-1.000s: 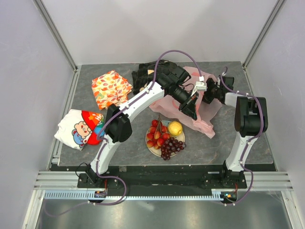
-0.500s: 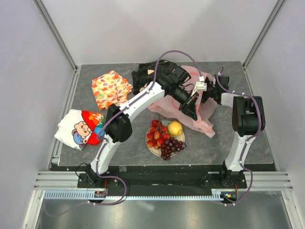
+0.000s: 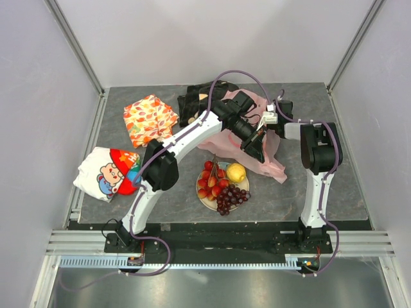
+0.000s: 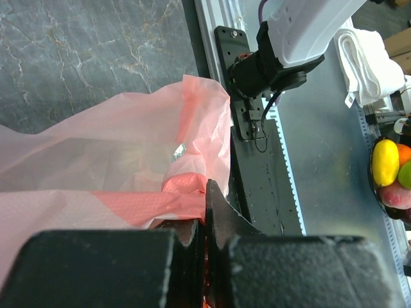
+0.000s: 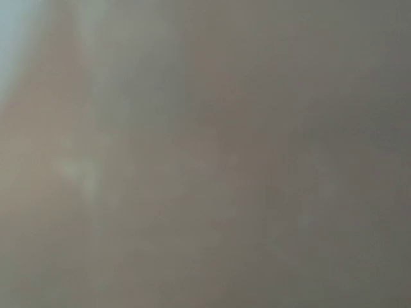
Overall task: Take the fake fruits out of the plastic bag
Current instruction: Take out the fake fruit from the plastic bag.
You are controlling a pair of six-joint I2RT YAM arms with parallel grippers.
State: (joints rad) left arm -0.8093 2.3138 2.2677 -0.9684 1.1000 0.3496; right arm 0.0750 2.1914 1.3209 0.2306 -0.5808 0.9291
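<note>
My left jaws clamp the bag (image 4: 96, 141); whether my right jaws, at it, are apart I cannot tell.

I see the fake fruits (image 3: 221, 186) grouped on a plate (image 3: 200, 192): red fruit cluster (image 3: 210, 181) at left, yellow lemon (image 3: 236, 172) behind right, dark purple grape bunch (image 3: 231, 199) nearest. Just behind lies the plastic bag (image 3: 275, 165), translucent pink and crumpled, with one fold clamped in the left gripper (image 4: 205, 192).

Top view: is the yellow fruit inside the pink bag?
No, the yellow fruit sits on the plate with the red fruits and grapes, outside the pink bag.
</note>
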